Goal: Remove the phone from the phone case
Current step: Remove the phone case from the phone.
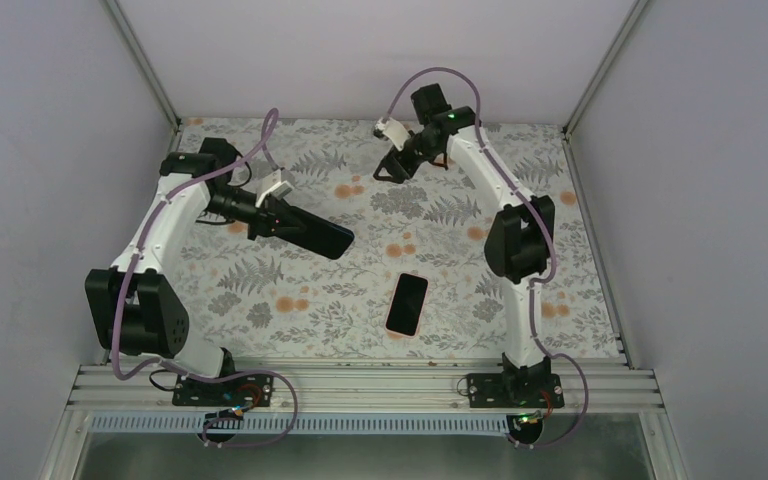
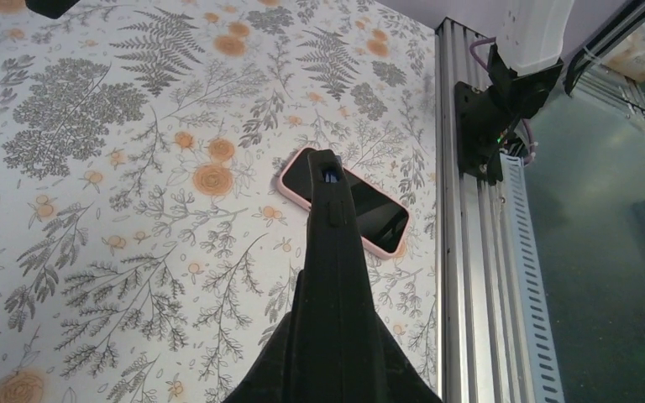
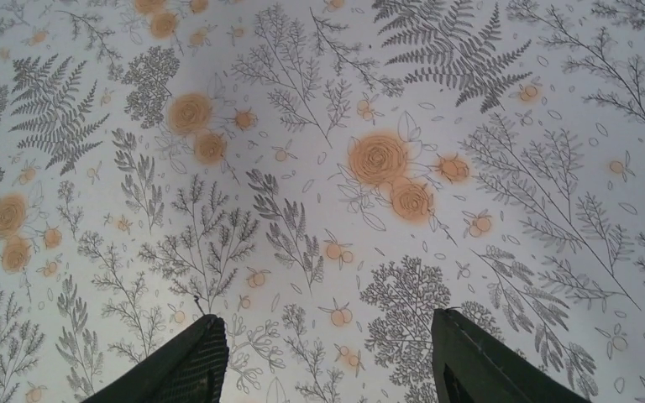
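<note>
My left gripper (image 1: 278, 218) is shut on one end of a flat black slab (image 1: 317, 236) and holds it tilted above the table's left middle. In the left wrist view the slab (image 2: 332, 252) shows edge-on, with a side button bump and a small hole; it looks like the phone case. A pink-rimmed phone (image 1: 407, 303) with a dark screen lies flat on the table near the front. It also shows in the left wrist view (image 2: 361, 210), partly behind the slab. My right gripper (image 1: 390, 170) is open and empty at the back, and in its own view (image 3: 327, 353) only tablecloth lies between its fingers.
A floral cloth (image 1: 290, 300) covers the table. An aluminium rail (image 1: 360, 380) runs along the front edge, close to the phone. White walls and corner posts (image 1: 145, 60) close in the sides and back.
</note>
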Action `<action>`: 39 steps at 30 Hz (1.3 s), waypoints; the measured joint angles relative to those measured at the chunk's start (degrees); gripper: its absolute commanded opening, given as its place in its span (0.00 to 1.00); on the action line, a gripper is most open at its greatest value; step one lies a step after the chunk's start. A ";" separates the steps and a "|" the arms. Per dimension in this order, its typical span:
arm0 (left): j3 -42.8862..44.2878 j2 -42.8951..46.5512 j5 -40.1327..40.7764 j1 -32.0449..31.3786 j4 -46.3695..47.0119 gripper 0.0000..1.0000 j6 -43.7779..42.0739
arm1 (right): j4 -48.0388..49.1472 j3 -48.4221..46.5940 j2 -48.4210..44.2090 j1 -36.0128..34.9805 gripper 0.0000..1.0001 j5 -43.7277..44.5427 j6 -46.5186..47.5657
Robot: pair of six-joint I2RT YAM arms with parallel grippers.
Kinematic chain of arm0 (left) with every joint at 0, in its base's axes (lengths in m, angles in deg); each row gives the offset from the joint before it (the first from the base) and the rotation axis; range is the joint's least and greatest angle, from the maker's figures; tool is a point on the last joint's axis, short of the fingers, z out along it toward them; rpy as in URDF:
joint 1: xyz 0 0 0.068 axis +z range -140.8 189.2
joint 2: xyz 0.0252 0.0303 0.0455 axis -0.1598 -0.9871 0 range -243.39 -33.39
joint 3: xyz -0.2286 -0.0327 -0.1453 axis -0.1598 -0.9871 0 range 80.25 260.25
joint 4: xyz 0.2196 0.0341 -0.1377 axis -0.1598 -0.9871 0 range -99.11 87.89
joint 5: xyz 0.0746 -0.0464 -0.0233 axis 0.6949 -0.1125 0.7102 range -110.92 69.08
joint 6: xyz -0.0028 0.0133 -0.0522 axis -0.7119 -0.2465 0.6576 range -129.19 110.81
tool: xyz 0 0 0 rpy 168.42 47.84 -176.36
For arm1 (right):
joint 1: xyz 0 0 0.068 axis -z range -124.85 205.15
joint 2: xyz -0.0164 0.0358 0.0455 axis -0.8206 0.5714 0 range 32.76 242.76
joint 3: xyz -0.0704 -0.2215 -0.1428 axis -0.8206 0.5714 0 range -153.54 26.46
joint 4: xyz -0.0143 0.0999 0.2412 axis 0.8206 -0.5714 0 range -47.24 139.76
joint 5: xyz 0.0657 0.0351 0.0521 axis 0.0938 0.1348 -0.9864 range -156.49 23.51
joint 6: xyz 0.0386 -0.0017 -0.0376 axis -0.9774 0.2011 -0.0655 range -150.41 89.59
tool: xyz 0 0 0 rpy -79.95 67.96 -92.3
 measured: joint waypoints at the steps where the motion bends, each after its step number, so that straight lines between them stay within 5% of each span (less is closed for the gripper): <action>1: 0.00 0.00 -0.17 0.02 -0.26 0.02 -0.04 | -0.04 0.00 0.00 0.50 0.62 0.02 0.07; 13: 0.13 -1.53 -0.66 0.52 -1.22 0.02 -1.29 | -0.96 20.72 -17.22 -9.05 0.63 -4.98 4.59; 39: 0.44 -1.70 0.02 0.81 -0.72 0.02 -1.16 | 3.39 23.37 -17.44 -11.74 0.60 -6.36 2.69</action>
